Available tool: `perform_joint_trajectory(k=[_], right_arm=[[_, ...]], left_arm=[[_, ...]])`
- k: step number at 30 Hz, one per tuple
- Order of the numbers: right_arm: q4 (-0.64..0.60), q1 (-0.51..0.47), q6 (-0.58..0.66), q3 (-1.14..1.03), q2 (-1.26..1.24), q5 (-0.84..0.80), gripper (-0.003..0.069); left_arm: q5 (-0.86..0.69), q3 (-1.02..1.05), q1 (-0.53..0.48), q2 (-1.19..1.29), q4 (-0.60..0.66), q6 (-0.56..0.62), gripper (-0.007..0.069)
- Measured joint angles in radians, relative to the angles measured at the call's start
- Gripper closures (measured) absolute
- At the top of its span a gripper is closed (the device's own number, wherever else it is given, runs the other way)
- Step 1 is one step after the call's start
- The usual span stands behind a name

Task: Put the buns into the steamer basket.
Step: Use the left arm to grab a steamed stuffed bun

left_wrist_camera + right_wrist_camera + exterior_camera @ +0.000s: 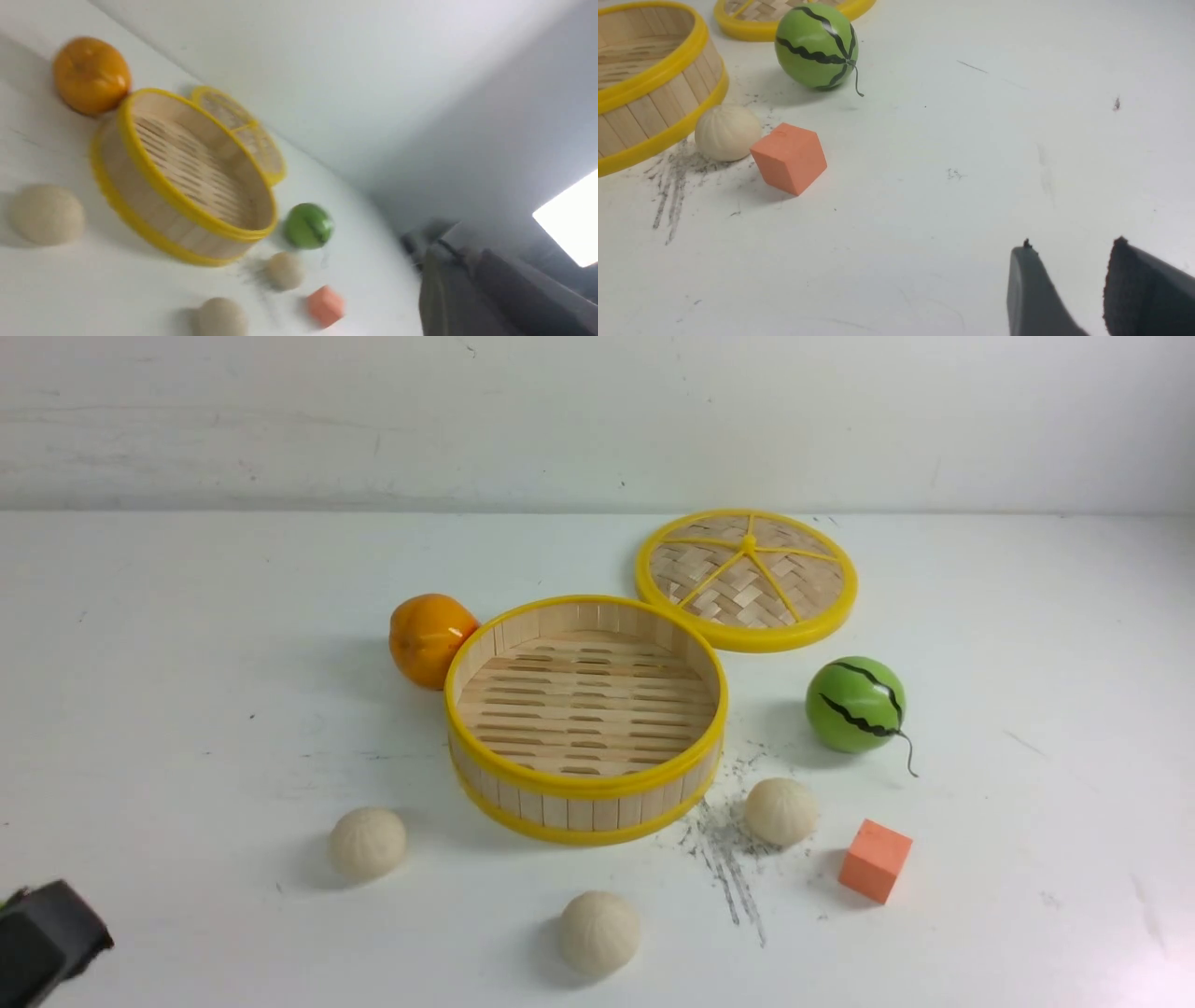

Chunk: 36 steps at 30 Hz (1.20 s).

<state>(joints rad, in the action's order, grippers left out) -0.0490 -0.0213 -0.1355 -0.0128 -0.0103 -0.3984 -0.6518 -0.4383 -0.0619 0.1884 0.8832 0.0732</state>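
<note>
- Right hand (1071, 247) — parted, gripping nothing, low over bare table (187, 709), well apart from the orange cube (788, 157).
- Left hand (51, 938) — only a dark corner at the near-left edge of the front view, blurred in its own wrist view; nearly shut; cannot tell whether it is moving.
- White table, scuffed with dark streaks (724, 859) just right of the steamer basket (585, 798); plain pale wall (597, 420) behind.
- Steamer basket upright mid-table, slotted floor bare.
- Outside it, on the table: left bun (367, 843), front bun (599, 932), right bun (780, 811) — cream, round, faintly pleated, near the basket's front wall, not touching.
- Orange fruit (429, 639) just beside the far-left rim; lid (747, 574) flat just behind; watermelon ball (855, 704) to the right.
</note>
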Motion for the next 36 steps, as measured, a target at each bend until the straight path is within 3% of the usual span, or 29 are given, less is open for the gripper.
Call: perform_joint_trajectory(k=[1, 7, 12, 20, 27, 31, 36], right_arm=[[0.0, 0.0, 0.0, 0.0, 0.0, 0.0, 0.042], [0.0, 0.0, 0.0, 0.0, 0.0, 0.0, 0.042], [0.0, 0.0, 0.0, 0.0, 0.0, 0.0, 0.042], [0.0, 0.0, 0.0, 0.0, 0.0, 0.0, 0.042], [0.0, 0.0, 0.0, 0.0, 0.0, 0.0, 0.042], [0.0, 0.0, 0.0, 0.0, 0.0, 0.0, 0.042], [-0.001, 0.0, 0.0, 0.0, 0.0, 0.0, 0.042]], left_arm=[[-0.079, -0.087, 0.0, 0.078, -0.116, -0.009, 0.0638], [-0.385, -0.404, 0.034, 0.415, -0.532, -0.039, 0.0638], [-0.495, -0.564, 0.15, 0.625, -0.77, -0.04, 0.0638], [-0.504, -0.696, 0.323, 0.991, -0.957, -0.132, 0.0617], [-0.449, -0.817, 0.384, 1.284, -0.939, -0.163, 0.0372], [-0.36, -0.848, 0.384, 1.437, -0.932, -0.177, 0.0176], [-0.246, -0.848, 0.384, 1.545, -0.933, -0.18, 0.0113]])
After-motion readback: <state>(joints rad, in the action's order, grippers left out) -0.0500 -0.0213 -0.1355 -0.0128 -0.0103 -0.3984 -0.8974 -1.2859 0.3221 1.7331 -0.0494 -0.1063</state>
